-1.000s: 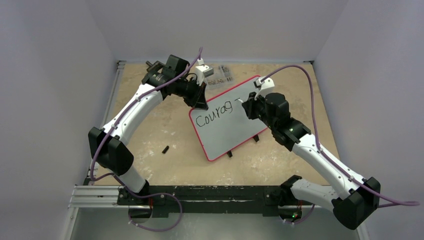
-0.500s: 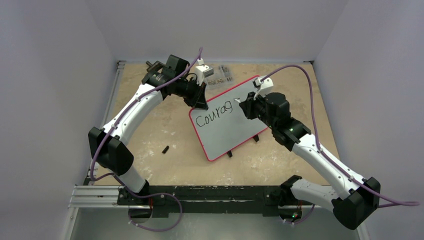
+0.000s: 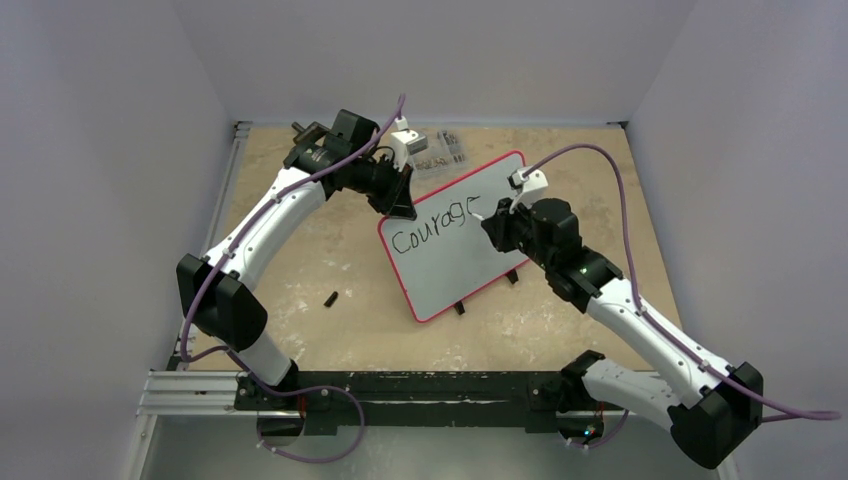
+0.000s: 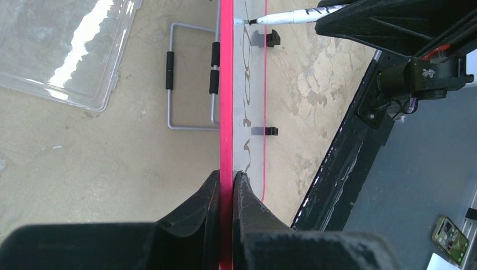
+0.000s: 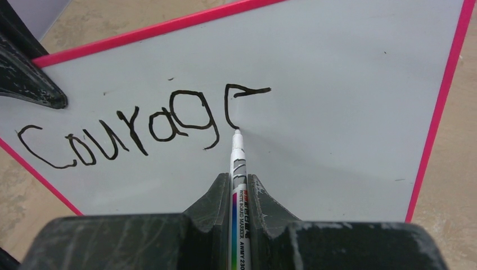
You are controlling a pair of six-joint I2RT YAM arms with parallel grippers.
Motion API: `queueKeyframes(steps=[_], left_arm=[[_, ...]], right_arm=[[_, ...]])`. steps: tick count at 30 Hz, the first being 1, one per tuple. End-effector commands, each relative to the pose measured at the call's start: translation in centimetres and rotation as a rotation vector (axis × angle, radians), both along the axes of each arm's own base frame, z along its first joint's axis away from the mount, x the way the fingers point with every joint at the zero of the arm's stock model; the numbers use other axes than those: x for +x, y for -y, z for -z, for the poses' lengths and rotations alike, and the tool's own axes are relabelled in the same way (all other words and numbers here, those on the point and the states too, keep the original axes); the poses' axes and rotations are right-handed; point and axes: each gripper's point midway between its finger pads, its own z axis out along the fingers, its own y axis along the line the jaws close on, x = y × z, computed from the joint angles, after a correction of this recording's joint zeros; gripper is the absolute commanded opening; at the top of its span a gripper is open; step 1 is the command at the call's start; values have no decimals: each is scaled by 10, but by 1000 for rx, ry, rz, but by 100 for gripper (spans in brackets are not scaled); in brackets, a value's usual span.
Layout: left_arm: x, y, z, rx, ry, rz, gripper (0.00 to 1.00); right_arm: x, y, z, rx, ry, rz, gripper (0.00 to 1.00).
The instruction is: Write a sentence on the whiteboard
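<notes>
One whiteboard [image 4: 226, 101] (edge-on) within left gripper [image 4: 226, 173].

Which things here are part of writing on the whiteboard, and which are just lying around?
In use: whiteboard, marker, left fingers clamped on the board's frame, right fingers gripping the marker.
Lying about: clear plastic box, small black piece.

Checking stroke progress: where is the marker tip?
Right wrist view, centre: the marker tip rests on the whiteboard at the foot of the stroke right of the g.
</notes>
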Motion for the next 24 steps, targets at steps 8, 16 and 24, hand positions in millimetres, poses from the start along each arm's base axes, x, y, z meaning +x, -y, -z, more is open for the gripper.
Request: queueKeyframes(steps=[8, 16, 24], left_arm=[[2, 0, 1, 47, 64, 23, 0], [4, -1, -1, 52, 78, 14, 0], [8, -8, -2, 77, 112, -21, 0]], right_arm=[[19, 26, -17, -52, 29, 174, 0], [17, 32, -53, -31, 91, 187, 0], [-17, 32, -78, 34, 117, 89, 0]])
